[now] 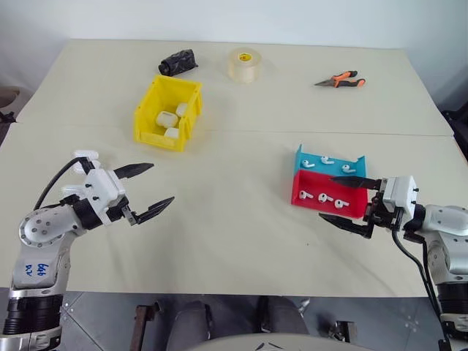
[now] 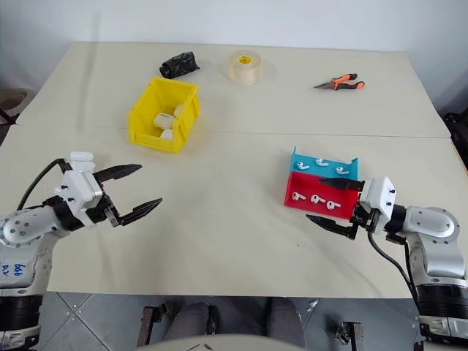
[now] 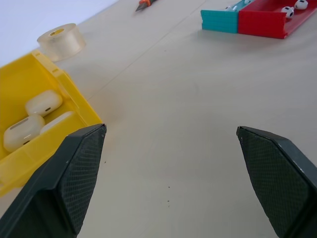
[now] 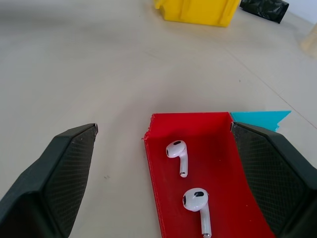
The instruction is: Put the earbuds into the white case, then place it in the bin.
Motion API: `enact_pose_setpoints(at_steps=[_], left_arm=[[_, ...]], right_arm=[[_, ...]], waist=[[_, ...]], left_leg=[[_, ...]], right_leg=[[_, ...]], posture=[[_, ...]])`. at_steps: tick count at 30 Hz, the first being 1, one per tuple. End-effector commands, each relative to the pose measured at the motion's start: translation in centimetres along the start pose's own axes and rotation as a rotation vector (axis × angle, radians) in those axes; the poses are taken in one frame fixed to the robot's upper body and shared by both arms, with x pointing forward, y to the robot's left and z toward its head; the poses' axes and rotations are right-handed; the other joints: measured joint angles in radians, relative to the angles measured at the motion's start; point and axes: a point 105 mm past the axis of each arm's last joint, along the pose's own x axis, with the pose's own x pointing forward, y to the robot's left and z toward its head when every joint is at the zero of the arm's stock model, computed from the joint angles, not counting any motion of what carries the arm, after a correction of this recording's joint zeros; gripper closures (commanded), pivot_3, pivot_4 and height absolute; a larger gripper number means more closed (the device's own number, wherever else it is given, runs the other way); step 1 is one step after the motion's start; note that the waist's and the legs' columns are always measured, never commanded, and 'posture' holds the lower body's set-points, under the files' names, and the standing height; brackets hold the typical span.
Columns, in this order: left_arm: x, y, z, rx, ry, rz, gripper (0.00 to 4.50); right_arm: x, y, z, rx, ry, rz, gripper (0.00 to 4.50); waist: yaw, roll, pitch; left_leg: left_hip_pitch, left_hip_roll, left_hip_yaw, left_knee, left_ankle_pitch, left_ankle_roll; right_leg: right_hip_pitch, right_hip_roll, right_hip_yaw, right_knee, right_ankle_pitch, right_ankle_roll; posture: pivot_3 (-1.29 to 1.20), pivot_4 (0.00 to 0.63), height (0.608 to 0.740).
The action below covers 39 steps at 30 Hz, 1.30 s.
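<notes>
On the pale table (image 1: 241,234), the yellow bin (image 1: 167,112) stands at the far left with three white cases (image 1: 168,119) lying inside it. At the right, a red tray (image 1: 329,196) sits against a cyan tray (image 1: 328,163) just behind it; earbuds (image 4: 179,153) lie loose in the red one, and small white pieces that look like more earbuds rest in the cyan one. The left gripper (image 1: 144,189) hovers over bare table, jaws spread wide and empty. The right gripper (image 1: 346,200) hangs at the red tray's near edge, jaws likewise released, gripping nothing. Farther back lie a tape roll (image 1: 245,64), orange-handled pliers (image 1: 341,80) and a crumpled black object (image 1: 178,62).
</notes>
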Motion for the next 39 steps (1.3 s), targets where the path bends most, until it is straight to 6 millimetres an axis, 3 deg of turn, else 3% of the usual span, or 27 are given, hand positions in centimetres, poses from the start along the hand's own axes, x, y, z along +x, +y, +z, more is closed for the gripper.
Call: enact_pose_setpoints(at_steps=[1,6,11,15,20,22,28,35,39], left_arm=[[-0.3,0.5,0.7,0.045,-0.003,0.024,0.02],[-2.4,1.8,0.3,-0.012,0.034,0.214,0.02],[-7.7,2.3,-0.8,-0.042,0.174,0.54,0.02],[-12.0,0.6,-1.8,-0.173,0.253,0.777,0.02],[-15.6,-1.2,-3.7,-0.348,0.358,1.037,0.02],[-15.8,-1.4,-3.9,-0.369,0.383,1.059,0.02],[-13.2,0.1,-3.0,-0.419,0.373,0.952,0.02],[-13.1,5.1,-2.8,-0.538,0.609,0.926,0.02],[-12.3,6.9,-2.6,-0.616,0.696,0.878,0.02]], right_arm=[[0.5,-0.2,0.7,-0.035,-0.034,-0.005,0.0],[2.3,0.3,1.5,-0.023,-0.103,0.039,0.0],[5.0,1.0,2.8,-0.038,-0.194,0.099,0.0],[6.5,1.5,4.3,-0.062,-0.312,0.132,0.0],[7.1,1.7,5.2,-0.08,-0.386,0.131,0.0],[7.2,1.8,5.2,-0.083,-0.39,0.133,0.0],[6.9,1.4,4.9,-0.068,-0.369,0.161,0.0],[6.6,1.1,4.9,0.024,-0.3,0.235,0.0],[6.8,1.2,5.1,0.025,-0.303,0.242,0.0]], waist=[[0.0,0.0,0.0],[-0.003,0.0,0.0],[-0.011,0.0,0.0],[-0.012,0.0,0.0],[0.005,-0.001,0.0],[0.007,-0.001,0.0],[0.003,-0.001,0.0],[0.002,0.0,0.0],[-0.001,0.0,0.0]], left_leg=[[0.0,0.0,0.0,0.0,0.0,0.0],[0.0,0.0,0.0,0.0,0.0,0.0],[0.0,0.001,-0.001,0.0,0.0,0.0],[0.0,0.002,-0.004,0.0,0.0,0.0],[0.001,0.001,-0.005,0.001,-0.001,0.001],[0.002,0.0,-0.006,0.002,-0.001,0.001],[0.004,0.001,-0.008,0.001,-0.001,0.001],[0.006,0.002,-0.008,0.0,-0.001,0.001],[0.008,0.002,-0.007,-0.003,-0.001,0.0]], right_leg=[[0.0,0.0,0.0,0.0,0.0,0.0],[0.0,0.0,0.0,0.0,0.0,0.0],[0.0,0.0,0.0,0.0,0.0,0.0],[0.0,0.0,0.0,0.0,0.0,0.0],[0.004,0.0,0.0,-0.001,0.0,0.0],[0.007,-0.001,0.0,-0.002,0.0,0.0],[0.012,0.001,-0.002,-0.007,0.0,0.0],[0.014,0.003,-0.001,-0.008,0.0,0.0],[0.013,0.004,0.001,-0.009,0.0,0.0]], posture=[[0.0,0.15,0.74],[0.0,0.15,0.74],[0.0,0.15,0.74],[0.0,0.15,0.74],[0.0,0.15,0.74],[0.0,0.15,0.74],[0.0,0.15,0.74],[0.0,0.15,0.74],[0.0,0.15,0.74]])
